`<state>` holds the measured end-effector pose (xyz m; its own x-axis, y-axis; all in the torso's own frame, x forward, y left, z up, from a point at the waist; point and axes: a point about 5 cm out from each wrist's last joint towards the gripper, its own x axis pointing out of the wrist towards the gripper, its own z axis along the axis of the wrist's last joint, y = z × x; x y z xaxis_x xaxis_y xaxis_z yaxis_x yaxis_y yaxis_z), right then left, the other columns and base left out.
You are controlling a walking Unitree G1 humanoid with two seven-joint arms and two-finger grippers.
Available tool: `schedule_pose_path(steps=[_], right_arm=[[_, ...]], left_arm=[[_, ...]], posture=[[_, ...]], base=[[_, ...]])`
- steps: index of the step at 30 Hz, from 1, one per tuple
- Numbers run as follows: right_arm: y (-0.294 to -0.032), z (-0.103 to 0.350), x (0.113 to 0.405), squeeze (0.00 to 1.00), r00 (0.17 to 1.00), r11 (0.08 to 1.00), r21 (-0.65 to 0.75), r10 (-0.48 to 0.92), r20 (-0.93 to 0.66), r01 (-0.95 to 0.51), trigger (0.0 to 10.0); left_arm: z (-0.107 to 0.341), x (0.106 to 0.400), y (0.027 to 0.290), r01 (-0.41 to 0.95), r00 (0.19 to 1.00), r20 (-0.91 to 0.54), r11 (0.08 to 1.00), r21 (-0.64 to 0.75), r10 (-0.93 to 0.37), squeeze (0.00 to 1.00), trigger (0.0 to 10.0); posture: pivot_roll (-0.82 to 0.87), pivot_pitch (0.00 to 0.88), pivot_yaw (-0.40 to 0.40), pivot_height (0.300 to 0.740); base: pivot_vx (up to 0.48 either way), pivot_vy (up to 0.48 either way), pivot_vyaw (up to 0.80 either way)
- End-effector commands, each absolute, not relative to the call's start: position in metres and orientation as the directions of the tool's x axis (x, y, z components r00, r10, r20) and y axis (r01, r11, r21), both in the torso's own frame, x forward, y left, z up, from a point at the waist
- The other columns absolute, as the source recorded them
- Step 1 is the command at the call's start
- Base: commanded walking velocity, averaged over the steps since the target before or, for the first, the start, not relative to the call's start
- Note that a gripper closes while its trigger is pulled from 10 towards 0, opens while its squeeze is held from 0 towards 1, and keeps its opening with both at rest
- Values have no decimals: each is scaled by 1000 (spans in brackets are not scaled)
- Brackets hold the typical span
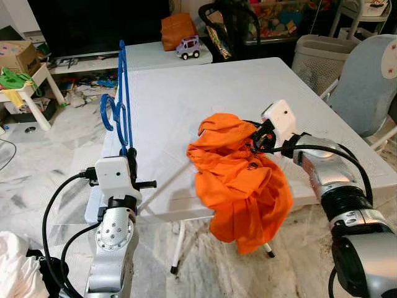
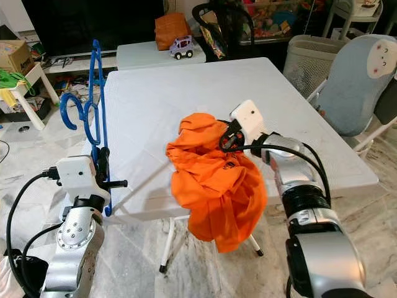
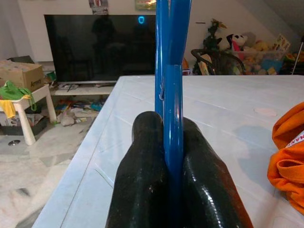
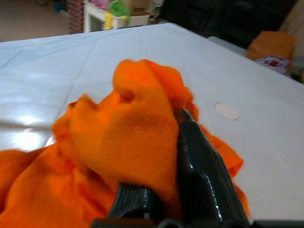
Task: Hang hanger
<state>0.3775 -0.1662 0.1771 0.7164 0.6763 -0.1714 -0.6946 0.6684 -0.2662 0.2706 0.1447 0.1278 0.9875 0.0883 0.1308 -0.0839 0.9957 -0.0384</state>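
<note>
White folding table (image 1: 186,93) is occupying the centre of your head views, with a dark TV (image 1: 93,25) at upper left. Your left gripper (image 3: 166,142) is clamping the blue hanger (image 1: 122,93) upright at left of frame. Your right gripper (image 4: 183,142) is pinching the orange garment (image 1: 239,180), which is draping over the table's near edge at centre.

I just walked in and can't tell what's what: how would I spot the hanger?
Find the big white table. At its left edge the left claw is shut on a blue plastic hanger, held upright. It is thin and blue, unlike the crumpled orange garment gripped by the right claw.
</note>
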Motion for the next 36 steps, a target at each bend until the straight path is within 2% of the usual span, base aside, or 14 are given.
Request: schedule_pose_path(steps=[1, 13, 14, 15, 17, 18, 19, 20, 21, 22, 30, 31, 32, 36], right_arm=[[-168, 181, 376, 0, 701, 651, -268, 689, -186, -711, 10000], [-172, 165, 353, 0, 480, 447, -178, 796, -370, -877, 10000], [-170, 162, 351, 0, 472, 439, -174, 798, -376, -881, 8941], [-169, 159, 350, 0, 465, 435, -167, 798, -382, -885, 8510], [-165, 151, 344, 0, 429, 412, -132, 810, -399, -902, 10000], [-161, 145, 338, 0, 383, 374, -105, 827, -411, -921, 6627], [-161, 145, 338, 0, 383, 374, -105, 827, -411, -921, 6627], [-159, 142, 335, 0, 365, 361, -90, 834, -415, -928, 2627], [-158, 140, 333, 0, 355, 355, -81, 837, -418, -932, 2627], [-156, 137, 331, 0, 340, 345, -67, 840, -422, -936, 0], [-140, 116, 317, 0, 272, 315, 19, 846, -458, -949, 0], [-137, 113, 317, 0, 271, 318, 24, 843, -465, -948, 314], [-133, 108, 316, 0, 271, 322, 26, 836, -476, -947, 3059], [-118, 95, 323, 0, 353, 420, 19, 787, -507, -907, 3137]], left_arm=[[113, 269, 147, -92, 994, 58, 995, -38, 94, 0, 10000], [113, 270, 147, -93, 994, 56, 995, -38, 95, 0, 10000], [113, 270, 148, -94, 994, 56, 995, -38, 96, 0, 10000], [112, 270, 148, -94, 994, 56, 995, -38, 96, 0, 10000], [112, 270, 148, -94, 994, 55, 995, -39, 96, 0, 10000], [112, 270, 147, -94, 994, 55, 995, -39, 96, 0, 10000], [112, 270, 147, -94, 994, 55, 995, -39, 96, 0, 10000], [112, 270, 148, -95, 994, 54, 995, -38, 97, 0, 10000], [112, 270, 148, -95, 994, 54, 995, -38, 97, 0, 10000], [112, 270, 148, -96, 994, 53, 995, -38, 97, 0, 10000], [111, 270, 147, -91, 994, 51, 995, -38, 93, 0, 10000], [111, 270, 147, -90, 994, 51, 995, -38, 92, 0, 10000], [111, 270, 147, -89, 995, 51, 995, -39, 91, 0, 10000], [112, 270, 147, -91, 994, 51, 995, -39, 93, 0, 10000]], posture=[[-71, 0, 35, 740], [-69, 0, 34, 740], [-69, 0, 34, 740], [-69, 0, 34, 740], [-69, 0, 34, 740], [-69, 0, 34, 740], [-69, 0, 34, 740], [-69, 0, 34, 740], [-69, 0, 34, 740], [-69, 0, 34, 740], [-61, 0, 33, 740], [-61, 0, 33, 740], [-61, 0, 33, 740], [-56, 0, 33, 740]], base=[[0, 0, 0], [0, 0, 0], [0, 0, 0], [0, 0, 0], [0, 0, 0], [0, 0, 0], [0, 0, 0], [0, 0, 0], [0, 0, 0], [0, 0, 0], [0, 0, 0], [0, 0, 0], [0, 0, 0], [0, 0, 0]])
